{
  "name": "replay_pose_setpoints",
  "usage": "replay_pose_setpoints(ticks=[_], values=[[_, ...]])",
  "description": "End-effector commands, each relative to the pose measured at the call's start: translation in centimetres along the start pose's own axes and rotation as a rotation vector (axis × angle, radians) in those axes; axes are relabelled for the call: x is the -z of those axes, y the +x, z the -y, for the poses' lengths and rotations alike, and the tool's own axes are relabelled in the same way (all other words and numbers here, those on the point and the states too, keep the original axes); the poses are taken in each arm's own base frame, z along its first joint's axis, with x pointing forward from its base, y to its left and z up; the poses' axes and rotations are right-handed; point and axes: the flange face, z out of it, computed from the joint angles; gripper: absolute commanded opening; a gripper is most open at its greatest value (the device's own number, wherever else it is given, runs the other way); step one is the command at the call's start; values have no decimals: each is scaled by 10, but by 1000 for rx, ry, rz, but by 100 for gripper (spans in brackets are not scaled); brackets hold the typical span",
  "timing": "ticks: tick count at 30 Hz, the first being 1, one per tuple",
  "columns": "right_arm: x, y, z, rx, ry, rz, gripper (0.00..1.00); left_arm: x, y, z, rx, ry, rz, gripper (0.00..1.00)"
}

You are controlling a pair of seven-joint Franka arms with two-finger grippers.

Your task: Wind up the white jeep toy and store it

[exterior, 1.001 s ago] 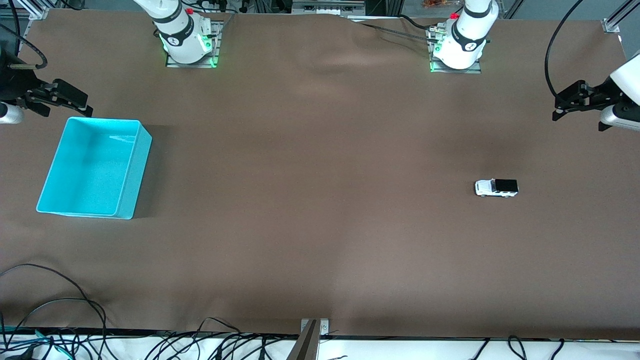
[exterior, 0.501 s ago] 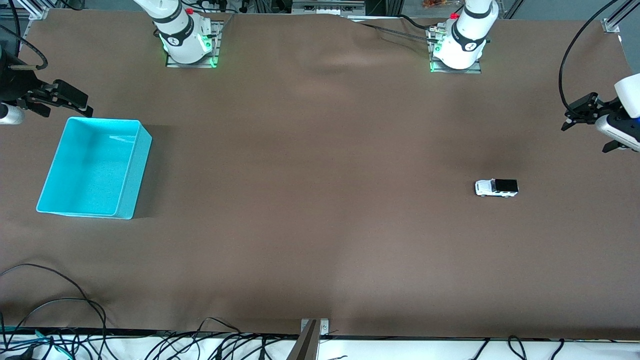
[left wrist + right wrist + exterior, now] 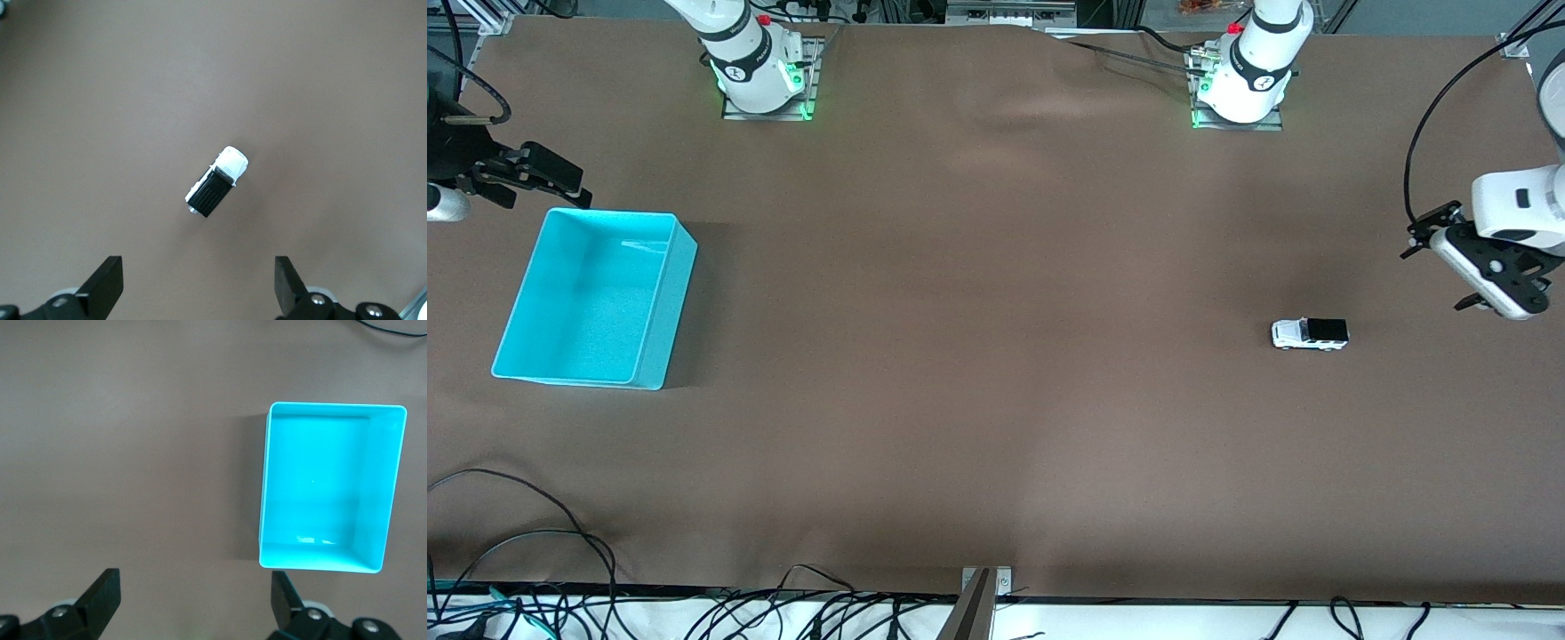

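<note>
The left gripper (image 3: pixel 198 290), jaws wide apart, has swung down toward the untouched white jeep toy (image 3: pixel 1310 334), suggesting a pickup approach, while the open right gripper (image 3: pixel 193 607) waits near the turquoise bin (image 3: pixel 667 298).

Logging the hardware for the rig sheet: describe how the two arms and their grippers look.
Both arms are glossy white with black joint rings, on metal base plates lit green, with a red button at each base. The left gripper and the right gripper are black, with flat black jaws; a black cable loops along the left arm.
</note>
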Motion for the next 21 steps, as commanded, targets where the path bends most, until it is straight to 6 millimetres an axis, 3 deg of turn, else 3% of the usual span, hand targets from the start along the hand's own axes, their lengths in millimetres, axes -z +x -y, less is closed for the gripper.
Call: replay_pose_setpoints(ticks=[1, 8, 16, 21], values=[[5, 3, -1, 13, 18, -4, 100, -49, -5, 1, -95, -27, 6, 100], [5, 3, -1, 13, 18, -4, 100, -92, -6, 0, -186, -44, 10, 100], [5, 3, -1, 13, 18, -4, 100, -158, -4, 16, -359, -74, 10, 100], [5, 3, -1, 13, 18, -4, 100, -188, -1, 24, -456, -61, -1, 100]])
